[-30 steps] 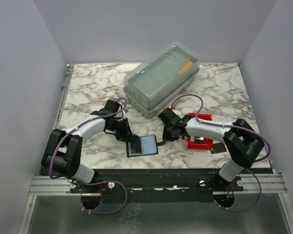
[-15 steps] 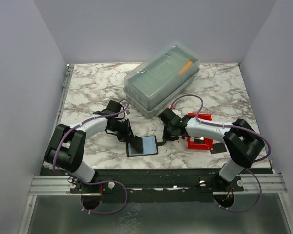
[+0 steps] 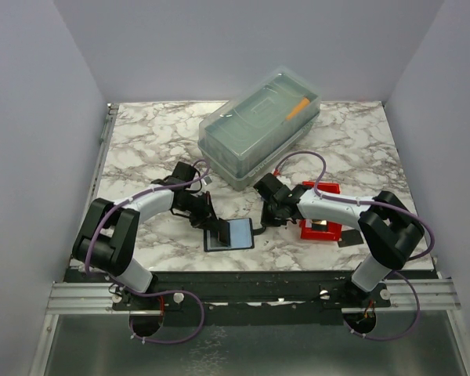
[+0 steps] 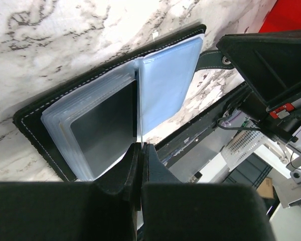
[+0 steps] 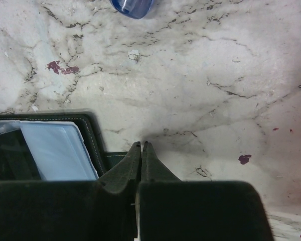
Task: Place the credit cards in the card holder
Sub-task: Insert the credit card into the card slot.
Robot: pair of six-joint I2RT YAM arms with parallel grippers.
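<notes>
Looking at it, your left hand [image 4: 141, 146] is clenched on a clear plastic sleeve [image 4: 151, 100] of the open black folding card holder [image 3: 229, 235], which is lying at the near edge of the marble table [image 3: 141, 149]. Your right hand [image 5: 141, 145] is clenched shut at its strap [image 5: 115, 159].

Closed gripper [image 5: 141, 145] beside open card holder [image 5: 50, 148]

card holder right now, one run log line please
card holder: lies open | left pincer: shut, tips at upright clear sleeve | right pincer: shut, above strap
</notes>
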